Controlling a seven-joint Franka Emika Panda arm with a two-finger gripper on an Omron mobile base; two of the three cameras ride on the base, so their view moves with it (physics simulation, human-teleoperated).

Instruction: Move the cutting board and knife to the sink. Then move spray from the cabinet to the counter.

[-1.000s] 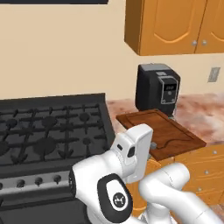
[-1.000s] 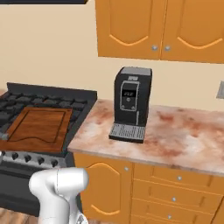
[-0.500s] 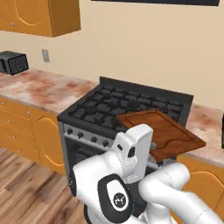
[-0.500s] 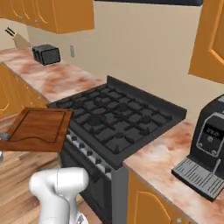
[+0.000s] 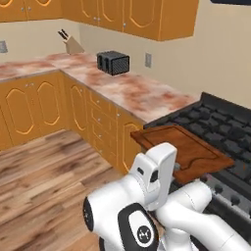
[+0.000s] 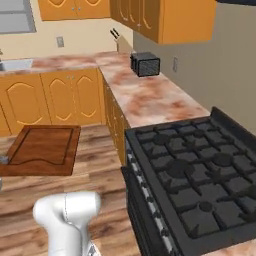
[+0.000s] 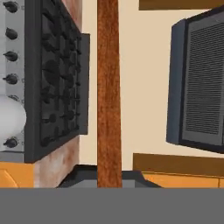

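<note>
The kitchen has a plank wood floor (image 5: 39, 171) and cream walls, with orange wall cabinets (image 5: 132, 17) running along the top. An L-shaped counter (image 5: 132, 90) of reddish-pink and white mottled marble sits over orange arched-panel cabinet fronts (image 6: 60, 100) and wraps round the far corner. In the right base view a corner of the sink (image 6: 15, 65) shows at the far left end of the counter.

A black gas stove (image 6: 200, 185) stands at the right, butted against the end of the counter, with dark grates over its burners and a row of knobs along its front. The white arm (image 5: 152, 215) rises in the foreground of both base views.

The cutting board (image 5: 184, 152) is held level in the air, off any surface. In the left base view it hangs in front of the stove's near corner; in the right base view it floats over the floor, left of the stove. The hand view shows it edge-on as a narrow brown strip running up from the gripper (image 7: 108, 177), whose jaws are clamped on the board's edge.

A small black toaster (image 5: 113, 62) sits on the counter towards the far wall. Further along, in the corner, stands a tan knife block (image 5: 72, 44) with black handles sticking out.
</note>
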